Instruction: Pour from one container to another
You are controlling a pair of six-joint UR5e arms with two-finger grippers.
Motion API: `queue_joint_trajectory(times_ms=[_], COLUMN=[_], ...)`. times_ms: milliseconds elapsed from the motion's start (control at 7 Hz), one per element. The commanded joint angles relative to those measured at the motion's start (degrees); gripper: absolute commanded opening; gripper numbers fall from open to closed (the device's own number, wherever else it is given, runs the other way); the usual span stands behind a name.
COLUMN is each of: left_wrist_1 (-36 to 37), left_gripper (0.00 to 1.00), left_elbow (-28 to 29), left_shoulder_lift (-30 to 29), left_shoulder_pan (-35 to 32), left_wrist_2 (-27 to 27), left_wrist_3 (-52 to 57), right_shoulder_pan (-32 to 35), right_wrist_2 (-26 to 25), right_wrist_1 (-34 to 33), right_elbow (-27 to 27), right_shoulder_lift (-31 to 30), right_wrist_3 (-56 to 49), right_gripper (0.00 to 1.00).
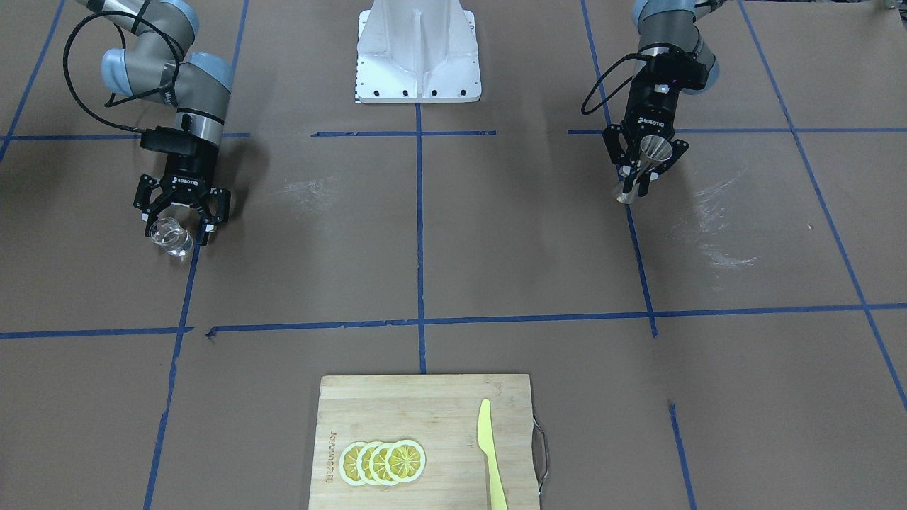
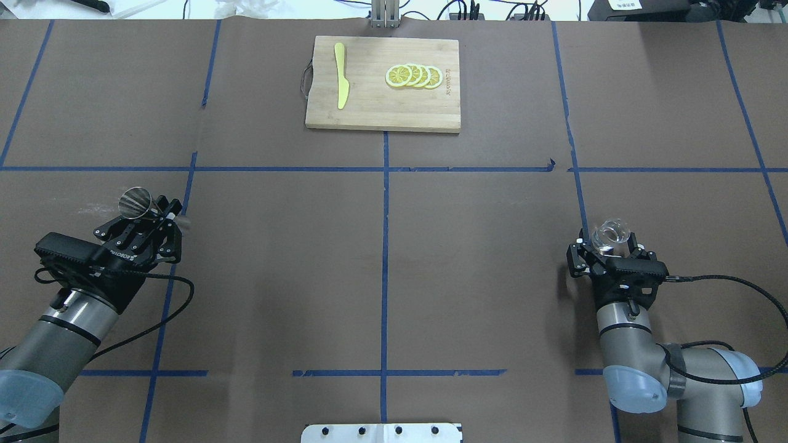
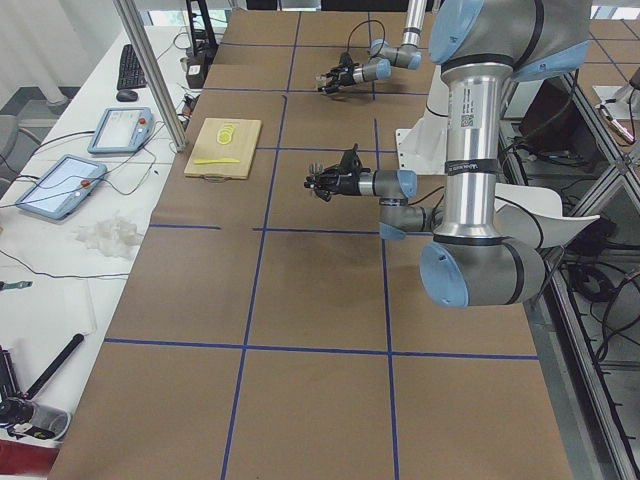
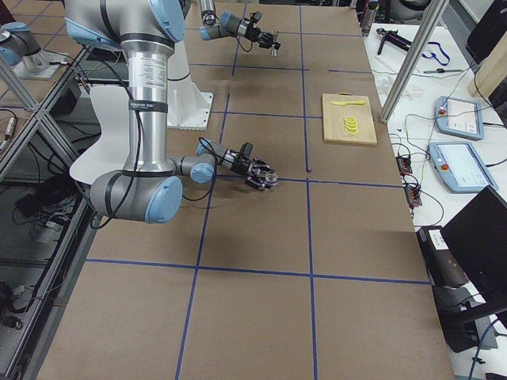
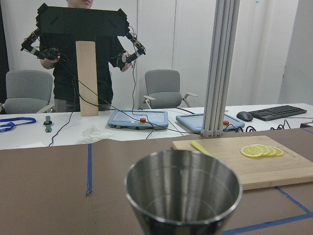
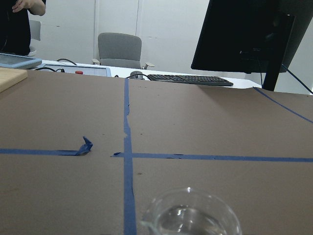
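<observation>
From where I stood, the left gripper [image 2: 161, 216] was clamped on the steel jigger [image 2: 135, 202] at its waist, mouth roughly upward. Far across the table [image 2: 381, 271] the right gripper [image 2: 609, 249] had its fingers still open around the small clear glass [image 1: 171, 236], also mouth up; whether it held any liquid I couldn't tell. The two vessels were well apart, so the job, as I judged it, was to bring them together over the bare middle. That meant carrying the glass level, setting its lip just above the jigger's narrow mouth, then tipping slowly. There was plenty of open brown surface between the arms. The only clutter was the cutting board [image 2: 381, 117] with its lemon slices [image 2: 414, 75] and yellow knife [image 2: 340, 83], near the far edge and away from both arms.
</observation>
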Motion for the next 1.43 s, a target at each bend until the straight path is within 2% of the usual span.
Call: queue_joint_trajectory(times_ms=[0, 286, 714, 857, 1143, 1286], left_wrist_1=[0.0, 0.0, 0.0, 0.0, 0.0, 0.0], left_gripper=[0.00, 0.00, 0.00, 0.00, 0.00, 0.00], left_elbow=[-0.1, -0.2, -0.4, -0.4, -0.4, -0.4], left_shoulder_lift=[0.0, 0.0, 0.0, 0.0, 0.0, 0.0], left_shoulder_pan=[0.0, 0.0, -0.1, -0.1, -0.1, -0.1], left_wrist_2=[0.0, 0.0, 0.3, 1.3, 1.3, 1.3], left_wrist_3=[0.0, 0.0, -0.1, -0.1, 0.0, 0.0], right_shoulder_pan=[0.3, 0.4, 0.5, 0.5, 0.5, 0.5], right_wrist_2=[0.2, 0.0, 0.1, 0.1, 0.0, 0.1], right_wrist_1=[6.4, 11.9, 13.5, 14.4, 14.6, 14.6], right_elbow=[-2.6, -4.0, -4.8, -4.9, -4.9, -4.8], right_shoulder_lift=[0.1, 0.8, 0.9, 0.8, 0.9, 0.8], right_wrist_3=[-1.9, -6.9, -7.7, -7.7, -7.7, -8.3], right_gripper=[0.92, 0.92, 0.88, 0.77, 0.36, 0.19])
